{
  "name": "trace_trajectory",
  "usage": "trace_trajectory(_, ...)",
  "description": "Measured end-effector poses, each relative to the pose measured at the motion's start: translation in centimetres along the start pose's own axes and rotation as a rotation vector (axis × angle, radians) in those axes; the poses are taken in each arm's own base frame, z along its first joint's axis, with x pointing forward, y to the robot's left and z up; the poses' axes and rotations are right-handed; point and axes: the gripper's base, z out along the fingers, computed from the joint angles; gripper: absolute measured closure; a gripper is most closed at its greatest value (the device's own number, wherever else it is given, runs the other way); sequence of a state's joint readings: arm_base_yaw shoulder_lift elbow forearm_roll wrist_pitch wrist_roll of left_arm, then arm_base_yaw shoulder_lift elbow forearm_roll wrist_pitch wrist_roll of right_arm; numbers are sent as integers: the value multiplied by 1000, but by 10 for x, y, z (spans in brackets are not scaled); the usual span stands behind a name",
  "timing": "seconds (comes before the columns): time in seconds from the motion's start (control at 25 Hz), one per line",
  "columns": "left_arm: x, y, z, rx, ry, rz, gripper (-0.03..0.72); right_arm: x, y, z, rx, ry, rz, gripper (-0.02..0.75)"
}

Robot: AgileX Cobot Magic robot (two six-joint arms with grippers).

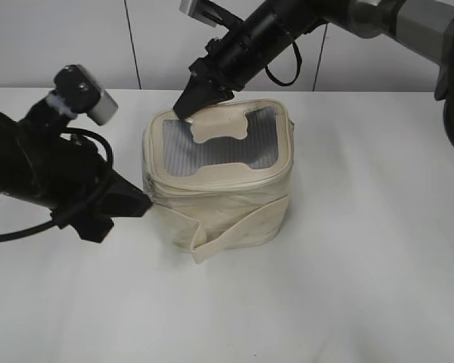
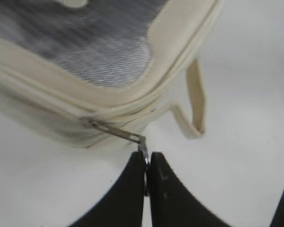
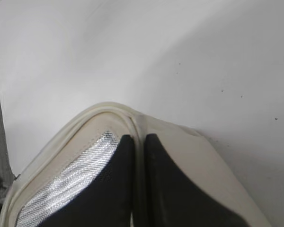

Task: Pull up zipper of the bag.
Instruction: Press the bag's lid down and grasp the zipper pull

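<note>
- Nearest the camera, the left gripper [image 2: 146,166] sits at the bag's front-left corner with its jaws clenched on the ring of a silver pull [image 2: 118,133]; the pull is drawn out taut from the zipper [image 1: 212,181] at the top rim.
- The bag [image 1: 227,208] stands upright on the white counter [image 1: 348,287], roughly mid-counter, with a loose strap end [image 1: 212,246] hanging off its front.
- It looks light and soft: the cloth walls sag and wrinkle, so a tug on the pull would likely drag or tip the whole bag unless it is braced.
- The pull is thin, smooth metal and may slip; the ring is the best hold, pulled along the zip line, not away from it.
- Behind, the right gripper [image 1: 188,106] grips the bag's far-left top edge beside the grey mesh panel [image 1: 212,151], jaws closed with the cream piping pinched between them, apparently as a brace.
</note>
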State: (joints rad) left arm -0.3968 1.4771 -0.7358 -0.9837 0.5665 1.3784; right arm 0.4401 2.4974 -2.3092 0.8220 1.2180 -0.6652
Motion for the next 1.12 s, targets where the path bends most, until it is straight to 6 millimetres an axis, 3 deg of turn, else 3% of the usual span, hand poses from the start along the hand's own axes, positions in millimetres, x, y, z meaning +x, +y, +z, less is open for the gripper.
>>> trace_trajectory(0.16, -9, -32, 12, 83, 11, 91, 677, 0, -1, 0, 4, 3, 15, 694)
trace_trajectory(0.4, -28, -67, 35, 31, -53, 123, 673, 1, -1, -1, 7, 3, 39, 695)
trace_trajectory(0.6, -48, -77, 51, 49, -89, 85, 672, 1, -1, -1, 8, 4, 42, 695)
trace_trajectory(0.76, -49, -78, 55, 64, -84, 67, 664, 1, -2, -1, 10, 6, 44, 695)
trace_trajectory(0.84, -48, -81, 55, 97, -75, 57, 610, 1, -2, -1, 11, 5, 50, 671)
trace_trajectory(0.96, -45, -93, 51, 231, -43, 32, 419, 1, -7, -9, 20, -7, 76, 504)
trace_trajectory(1.04, -45, -97, 42, 306, -18, -12, 302, 1, -15, -22, 47, -21, 92, 380)
trace_trajectory(1.12, -44, -91, 27, 292, -1, -49, 272, 0, -22, -43, 86, -43, 127, 344)
